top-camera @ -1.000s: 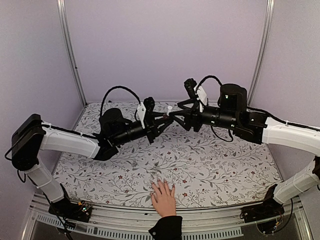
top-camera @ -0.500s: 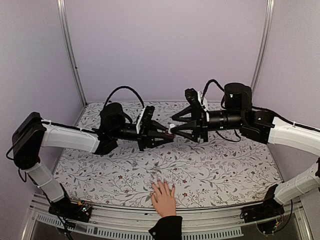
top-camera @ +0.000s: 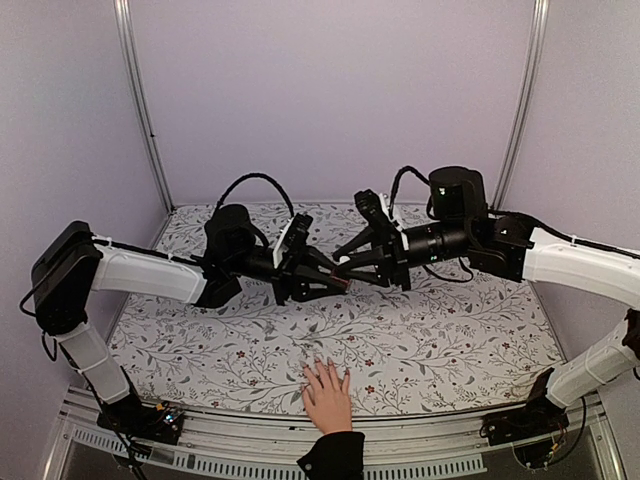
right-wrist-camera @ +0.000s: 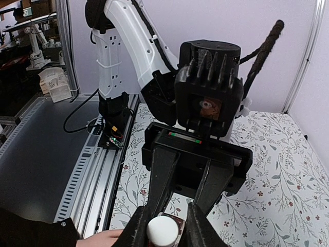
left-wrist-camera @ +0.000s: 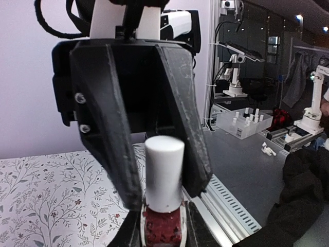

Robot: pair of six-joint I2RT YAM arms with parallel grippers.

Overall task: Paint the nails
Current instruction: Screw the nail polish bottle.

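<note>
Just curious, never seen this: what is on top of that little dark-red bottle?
A white cap, flanked by the fingers of the right gripper. The left gripper holds the bottle below. What the cap covers cannot be seen.

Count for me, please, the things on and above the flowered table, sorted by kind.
Grippers: 2 (left gripper, right gripper)
Nail polish bottle, dark red with a white cap: 1
Human hand: 1
Total: 4

Tiny pale nails [top-camera: 322, 365] on splayed, palm-down hand [top-camera: 327, 397]
</note>
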